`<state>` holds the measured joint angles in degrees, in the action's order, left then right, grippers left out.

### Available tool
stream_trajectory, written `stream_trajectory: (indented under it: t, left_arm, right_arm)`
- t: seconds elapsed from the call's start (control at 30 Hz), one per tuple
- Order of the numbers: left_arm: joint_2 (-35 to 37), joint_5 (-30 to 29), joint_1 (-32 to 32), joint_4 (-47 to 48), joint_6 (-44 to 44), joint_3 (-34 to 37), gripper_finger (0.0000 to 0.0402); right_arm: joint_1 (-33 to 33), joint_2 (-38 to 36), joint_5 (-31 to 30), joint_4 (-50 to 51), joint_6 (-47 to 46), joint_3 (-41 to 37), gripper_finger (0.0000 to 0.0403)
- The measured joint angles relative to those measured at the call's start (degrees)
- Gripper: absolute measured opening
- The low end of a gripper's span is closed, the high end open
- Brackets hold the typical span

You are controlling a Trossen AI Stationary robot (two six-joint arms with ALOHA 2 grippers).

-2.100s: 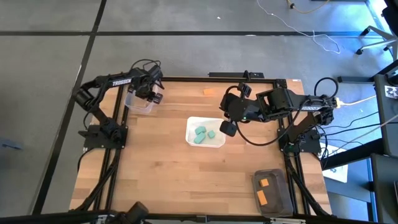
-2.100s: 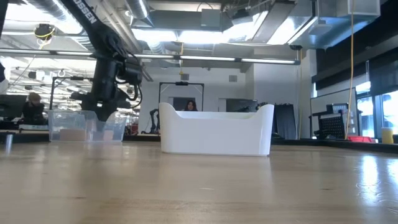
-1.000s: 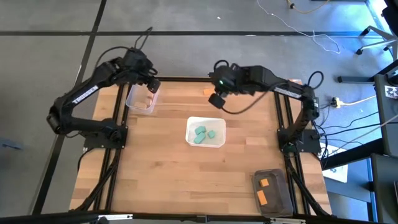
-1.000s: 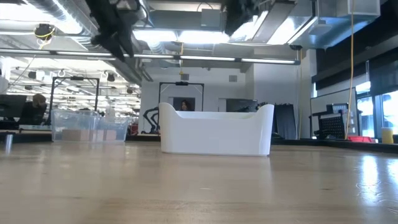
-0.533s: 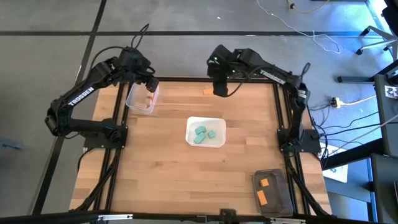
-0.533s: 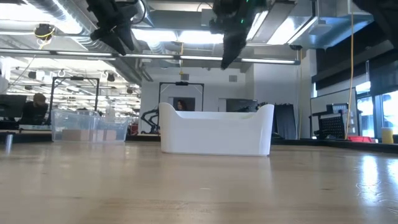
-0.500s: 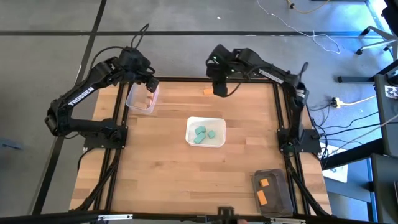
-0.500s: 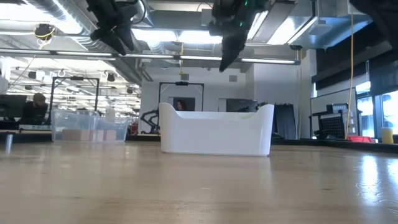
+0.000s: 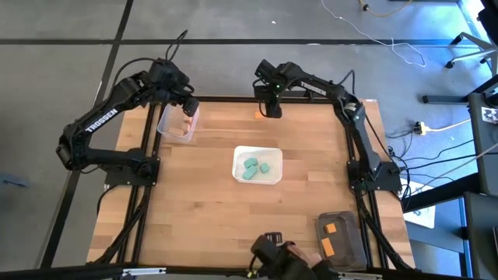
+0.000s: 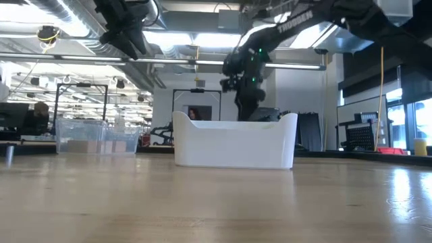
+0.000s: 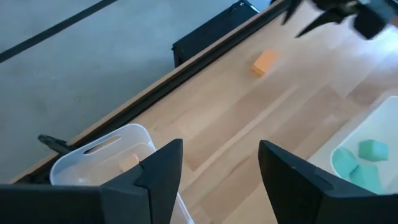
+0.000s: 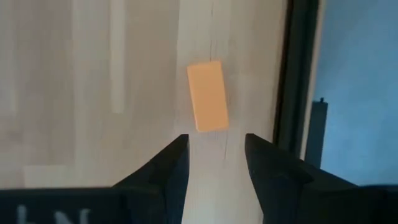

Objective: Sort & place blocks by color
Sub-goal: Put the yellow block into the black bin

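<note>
One orange block lies flat on the wood near the table's far edge. My right gripper hangs open some way above it, its fingers pointing down toward the block, touching nothing. Three teal blocks lie in the white tray. My left gripper is open, held high over the clear tub at the far left, and a pale wood block rests in that tub. Two orange blocks lie in the tub at the near right.
The black table frame runs close behind the orange block. The white tray stands mid-table, with bare wood around it. A dark shape pokes in over the near edge. The room behind holds desks and a seated person.
My right gripper has swung toward the table's far edge and come down from high above the tray to some way above the loose orange block. My left gripper has risen from low at its tub to high above it. A dark shape has come into view at the near edge.
</note>
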<state>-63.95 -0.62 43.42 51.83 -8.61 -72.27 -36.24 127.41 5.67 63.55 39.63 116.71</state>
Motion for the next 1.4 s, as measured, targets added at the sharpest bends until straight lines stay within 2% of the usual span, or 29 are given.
stream_trajectory:
  t: [0.13,0.37,0.87,1.4]
  left_arm:
    - [-0.1,0.3,0.0,0.0,-0.1,0.0,0.0202]
    - [-0.1,0.3,0.1,0.0,-0.3,0.0,0.0202]
    - [-0.1,0.3,0.1,0.0,-1.9,0.0,0.0202]
    - [-0.1,0.3,0.1,0.0,-1.9,0.0,0.0202]
  right_arm:
    - [-0.8,2.4,0.7,0.0,3.1,0.0,0.0157]
    - [-1.1,5.1,6.0,-1.0,7.6,0.0,0.0157]
    - [-2.7,10.2,4.9,-4.2,10.4,0.0,0.0157]
    - [-3.4,11.2,4.5,-6.6,13.2,0.1,0.0157]
